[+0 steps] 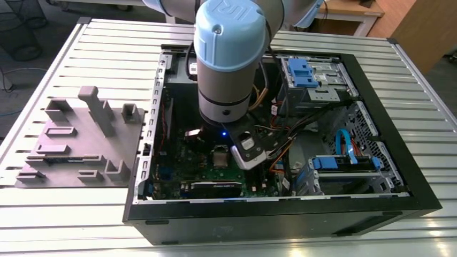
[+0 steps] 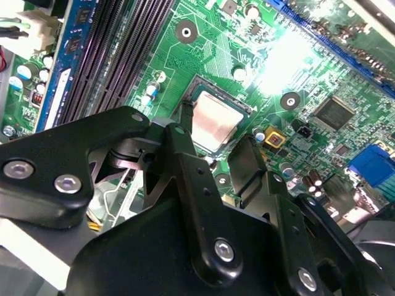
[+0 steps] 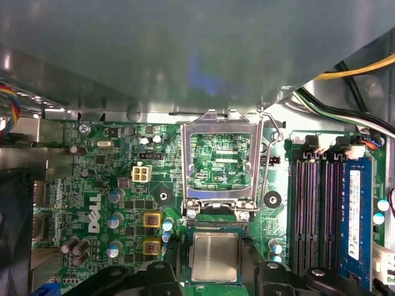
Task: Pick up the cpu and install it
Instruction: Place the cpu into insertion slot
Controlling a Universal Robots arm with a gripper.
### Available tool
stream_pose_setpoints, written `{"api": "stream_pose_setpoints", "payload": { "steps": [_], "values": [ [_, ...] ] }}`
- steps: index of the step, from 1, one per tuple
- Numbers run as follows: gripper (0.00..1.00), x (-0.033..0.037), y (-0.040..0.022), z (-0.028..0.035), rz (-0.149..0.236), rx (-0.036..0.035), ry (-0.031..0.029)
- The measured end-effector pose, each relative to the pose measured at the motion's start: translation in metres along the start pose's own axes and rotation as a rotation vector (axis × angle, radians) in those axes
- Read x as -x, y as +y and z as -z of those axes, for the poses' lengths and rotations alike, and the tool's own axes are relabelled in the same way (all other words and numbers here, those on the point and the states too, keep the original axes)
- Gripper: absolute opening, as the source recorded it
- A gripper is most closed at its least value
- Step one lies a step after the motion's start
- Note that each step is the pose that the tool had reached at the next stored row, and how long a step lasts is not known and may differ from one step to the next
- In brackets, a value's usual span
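I'm looking down on the slatted table, where the open computer case is lying with the arm reaching into it. The grey moulded tray is sitting just beside the case, on the exterior view's left. On the green motherboard the socket frame is standing swung open. Cables and memory slots are crowding one side. The gripper is hanging spread, its black fingers flanking the cpu, which is lying flat in the socket.
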State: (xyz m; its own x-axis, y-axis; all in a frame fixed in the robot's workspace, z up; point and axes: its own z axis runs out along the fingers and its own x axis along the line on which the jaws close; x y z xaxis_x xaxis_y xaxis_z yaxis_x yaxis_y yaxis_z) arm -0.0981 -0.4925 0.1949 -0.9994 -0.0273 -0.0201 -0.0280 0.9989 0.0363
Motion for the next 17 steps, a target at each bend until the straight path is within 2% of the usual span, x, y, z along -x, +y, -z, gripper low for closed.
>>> {"api": "stream_pose_setpoints", "payload": {
  "steps": [5, 17],
  "values": [
    [0.51, 0.0036, -0.0001, -0.0002, -0.015, -0.0007, -0.0006],
    [0.51, 0.0035, -0.0018, -0.0023, -0.032, -0.0025, -0.0011]
  ]
}}
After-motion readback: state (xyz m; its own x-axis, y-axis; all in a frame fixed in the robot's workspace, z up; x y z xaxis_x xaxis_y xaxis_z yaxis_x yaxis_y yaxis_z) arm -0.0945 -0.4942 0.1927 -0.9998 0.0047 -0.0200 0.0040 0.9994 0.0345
